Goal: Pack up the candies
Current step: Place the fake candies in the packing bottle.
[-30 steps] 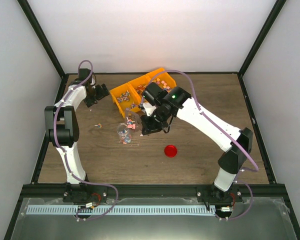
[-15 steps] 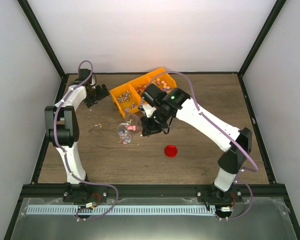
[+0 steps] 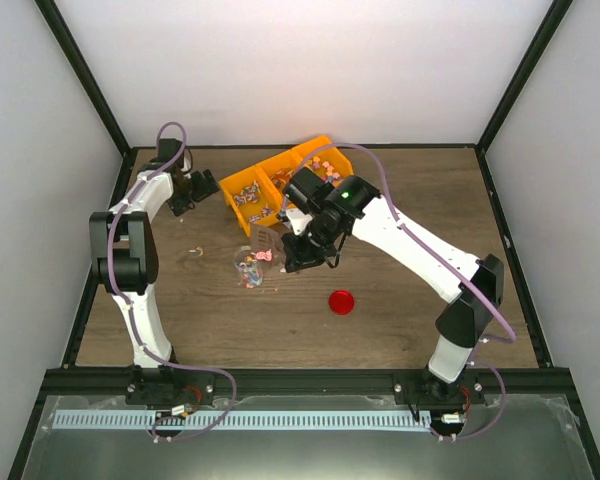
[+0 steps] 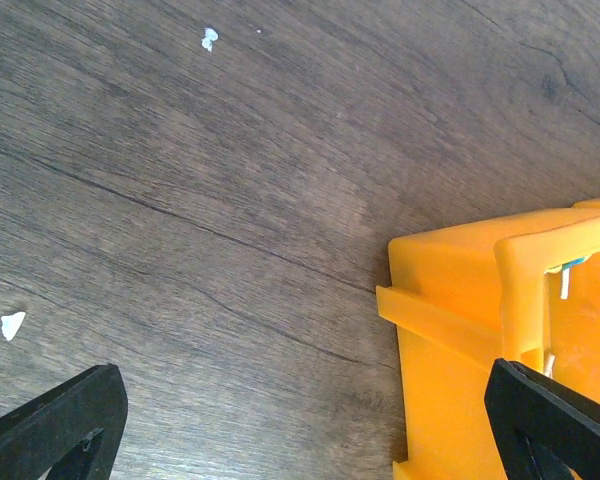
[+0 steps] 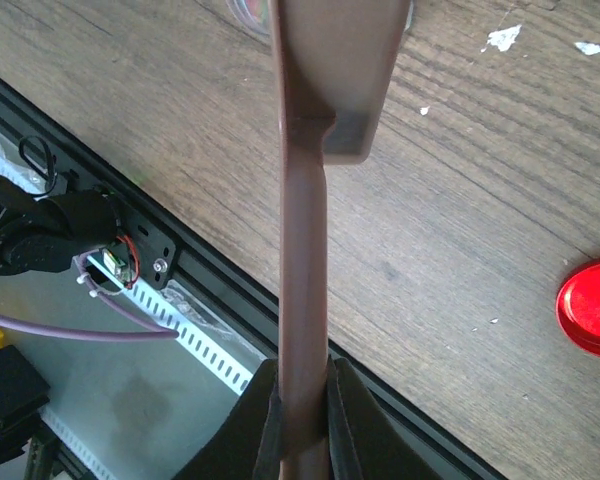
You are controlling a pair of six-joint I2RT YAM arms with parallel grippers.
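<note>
The candies are tiny multicoloured pieces lying in the orange bin's compartments (image 3: 252, 196) and inside the small clear jar (image 3: 247, 268). A few pink ones sit at the lip of a brown scoop (image 3: 265, 240) held over the jar. My right gripper (image 3: 302, 252) is shut on the scoop's handle (image 5: 302, 250), with the scoop's bowl (image 5: 335, 60) pointing away from the camera. My left gripper (image 3: 194, 188) is open and empty, low over the table beside the left end of the orange bin (image 4: 480, 340).
The round red lid (image 3: 341, 301) lies on the table right of the jar and shows in the right wrist view (image 5: 592, 308). A loose candy (image 3: 194, 250) lies left of the jar. White crumbs (image 4: 209, 39) dot the wood. The table's front rail (image 5: 220, 300) is well away from the scoop.
My right gripper has shifted the scoop slightly at the jar's mouth. The left arm has not moved.
</note>
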